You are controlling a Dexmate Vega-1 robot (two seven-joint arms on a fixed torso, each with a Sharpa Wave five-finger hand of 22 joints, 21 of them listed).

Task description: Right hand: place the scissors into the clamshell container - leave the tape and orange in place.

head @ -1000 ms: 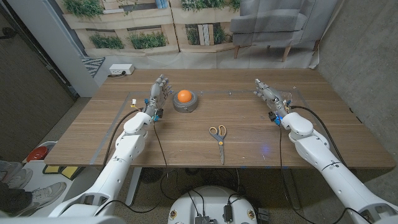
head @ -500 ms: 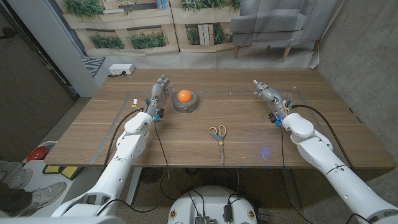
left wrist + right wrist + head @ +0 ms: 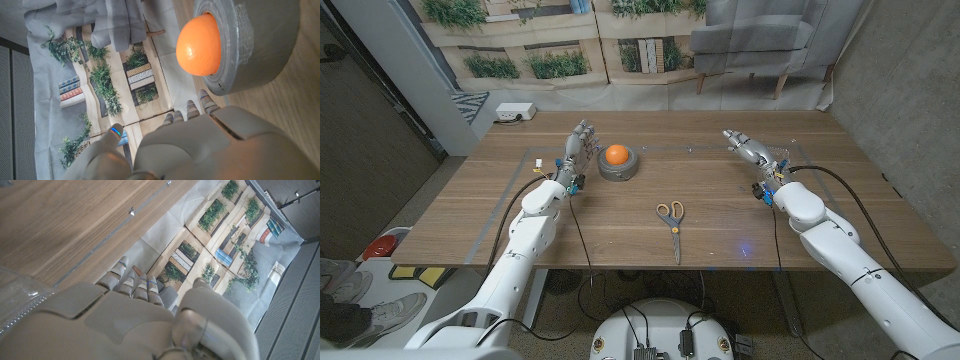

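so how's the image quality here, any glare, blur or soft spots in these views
Head view: even light, sharp on the scissors and the orange, with a faint bluish glint on the table. Left wrist view: the orange and the tape are crisp, while the near left hand looks slightly soft. Right wrist view: the wood grain is clear, the right hand is close and soft.
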